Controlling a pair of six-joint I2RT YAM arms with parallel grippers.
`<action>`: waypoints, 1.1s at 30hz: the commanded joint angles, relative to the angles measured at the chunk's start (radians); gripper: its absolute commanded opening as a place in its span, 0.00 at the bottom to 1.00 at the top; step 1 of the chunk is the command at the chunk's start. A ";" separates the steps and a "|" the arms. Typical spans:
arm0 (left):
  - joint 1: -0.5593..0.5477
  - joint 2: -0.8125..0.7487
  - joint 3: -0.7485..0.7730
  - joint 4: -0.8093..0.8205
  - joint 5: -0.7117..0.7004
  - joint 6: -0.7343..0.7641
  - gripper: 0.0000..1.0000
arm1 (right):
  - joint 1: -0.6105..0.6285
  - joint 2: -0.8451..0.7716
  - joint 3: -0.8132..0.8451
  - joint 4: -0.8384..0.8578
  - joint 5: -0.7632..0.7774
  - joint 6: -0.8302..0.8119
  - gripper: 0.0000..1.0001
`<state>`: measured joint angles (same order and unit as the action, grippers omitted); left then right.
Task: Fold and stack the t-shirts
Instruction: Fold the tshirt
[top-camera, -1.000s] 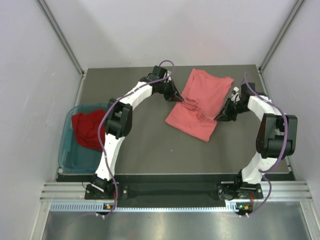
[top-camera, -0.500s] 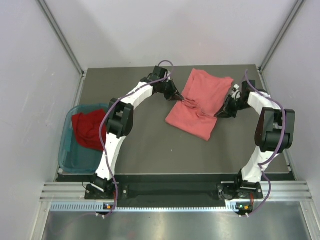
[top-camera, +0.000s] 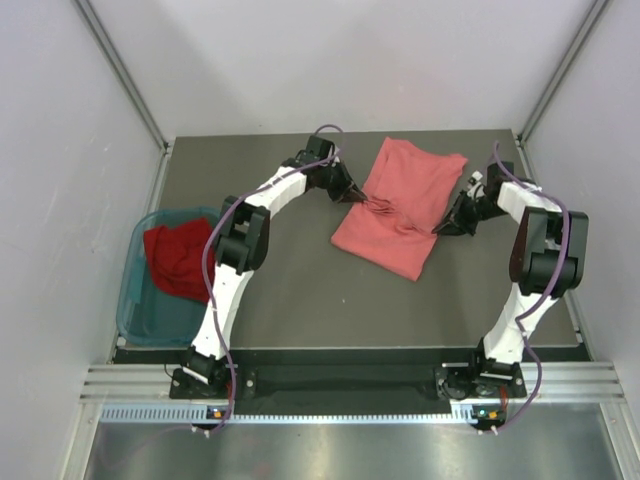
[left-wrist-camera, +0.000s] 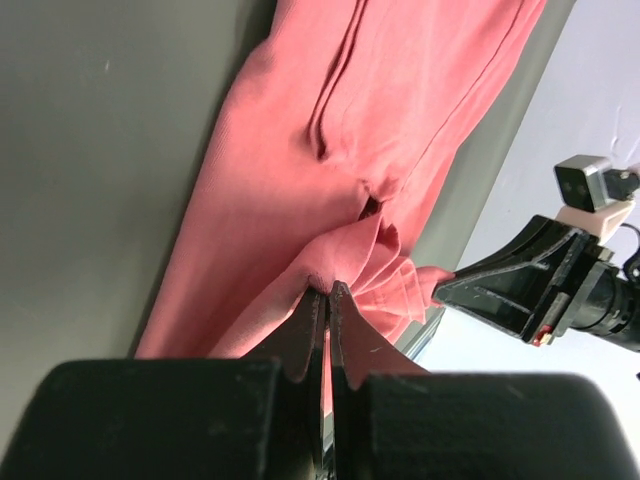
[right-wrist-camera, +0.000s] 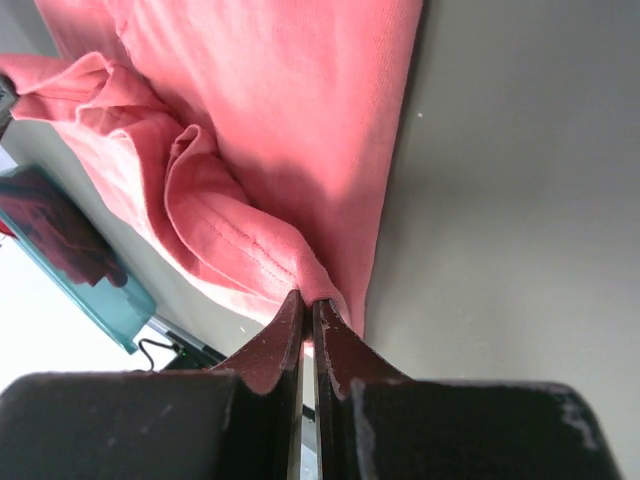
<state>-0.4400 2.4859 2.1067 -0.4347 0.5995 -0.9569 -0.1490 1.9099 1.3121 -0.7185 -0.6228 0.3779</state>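
The left gripper (left-wrist-camera: 328, 298) and right gripper (right-wrist-camera: 306, 304) each pinch a thin bunched edge of the pink t-shirt (top-camera: 400, 190) (opposite sides); an uneven pull could slip it free.

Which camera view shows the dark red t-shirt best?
The top external view: the dark red t-shirt lies crumpled in the teal basket, in plain sight. The right wrist view shows it only dimly at its edge; the left wrist view not at all.

No legible text or labels anywhere.
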 joint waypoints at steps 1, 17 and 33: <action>0.017 0.011 0.055 0.074 -0.012 -0.025 0.00 | -0.020 0.009 0.052 0.028 -0.008 -0.001 0.01; 0.037 0.064 0.095 0.125 0.013 -0.077 0.00 | -0.041 0.075 0.124 0.021 -0.011 0.024 0.02; 0.066 -0.047 0.147 -0.214 -0.154 0.242 0.78 | -0.080 0.029 0.191 -0.056 0.175 -0.057 0.59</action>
<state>-0.4046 2.5580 2.2639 -0.5148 0.5289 -0.8787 -0.2058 2.0041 1.4445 -0.7311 -0.5533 0.3756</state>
